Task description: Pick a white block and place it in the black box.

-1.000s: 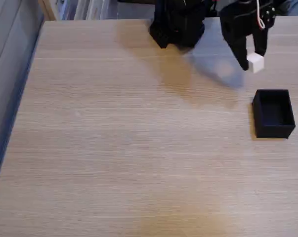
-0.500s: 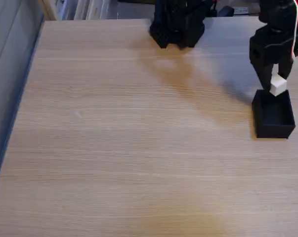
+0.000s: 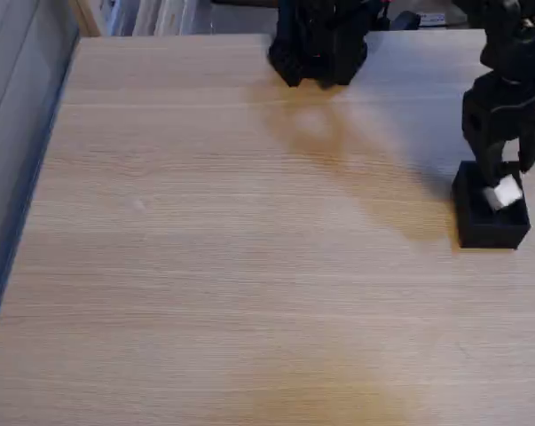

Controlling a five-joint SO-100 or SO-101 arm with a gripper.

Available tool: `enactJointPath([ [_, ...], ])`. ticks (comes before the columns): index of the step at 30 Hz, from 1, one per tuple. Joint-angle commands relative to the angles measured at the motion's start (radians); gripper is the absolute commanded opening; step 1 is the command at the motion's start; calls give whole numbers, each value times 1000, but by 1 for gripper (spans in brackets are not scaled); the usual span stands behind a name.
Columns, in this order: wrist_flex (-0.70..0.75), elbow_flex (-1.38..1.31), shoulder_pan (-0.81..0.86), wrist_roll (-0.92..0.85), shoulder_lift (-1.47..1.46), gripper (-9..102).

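Over the black box (image 3: 489, 229), I open my gripper (image 3: 507, 188) to let go of the white block (image 3: 504, 193), low enough to drop it inside.

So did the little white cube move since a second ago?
Yes. The small white cube, held in the black gripper, went right and down in the fixed view, from beside the arm's base to over the matte black open box, which stayed put.
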Motion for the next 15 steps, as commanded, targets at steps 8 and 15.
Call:
enactJointPath([
  [8,-14,14,40,-23,52,10],
  [15,-55,218,91,-41,258,0],
])
